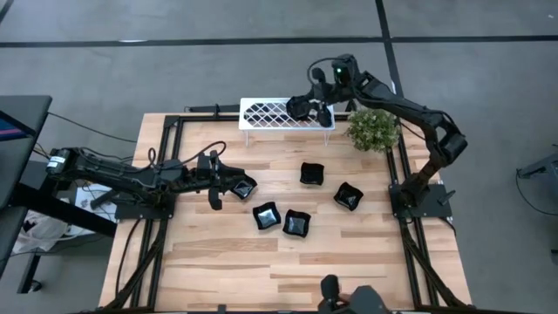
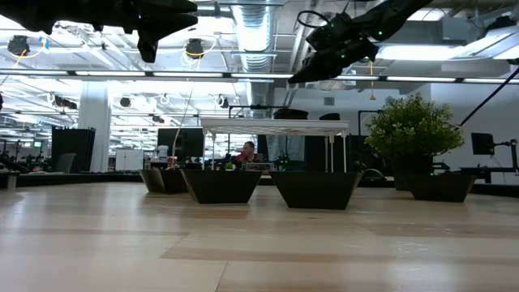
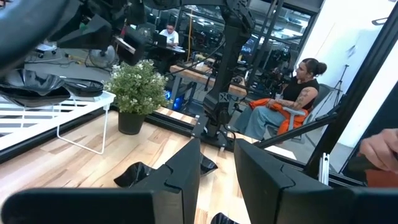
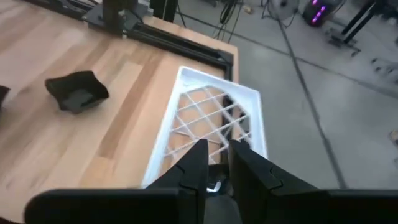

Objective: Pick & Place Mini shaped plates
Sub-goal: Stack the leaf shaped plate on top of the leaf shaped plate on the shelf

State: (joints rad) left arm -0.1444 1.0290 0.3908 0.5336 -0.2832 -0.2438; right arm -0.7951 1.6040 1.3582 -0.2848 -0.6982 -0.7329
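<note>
My right gripper point(image 1: 312, 106) is over the white lattice rack point(image 1: 286, 114) at the table's far edge, nearly shut and empty. Black plates on the rack show in the left wrist view point(image 3: 36, 89). In the right wrist view my fingers point(image 4: 218, 163) stand close together above the rack point(image 4: 208, 118). My left gripper point(image 1: 214, 180) is raised above the table's left part, open and empty point(image 3: 217, 158). A black plate point(image 1: 243, 186) sits on the table just right of it. Several more black plates point(image 1: 296, 224) rest on the table's middle. My right gripper holds nothing, slanting down from the far right. In the low view black plates sit below the fingers, on the rack's top.
A green potted plant point(image 1: 373, 129) stands right of the rack, close under my right arm. Black plates lie at the table's middle point(image 1: 312, 173), point(image 1: 348, 195), point(image 1: 266, 215). A black frame rail point(image 1: 401, 174) runs along the table's sides. People sit in the room beyond point(image 3: 292, 93).
</note>
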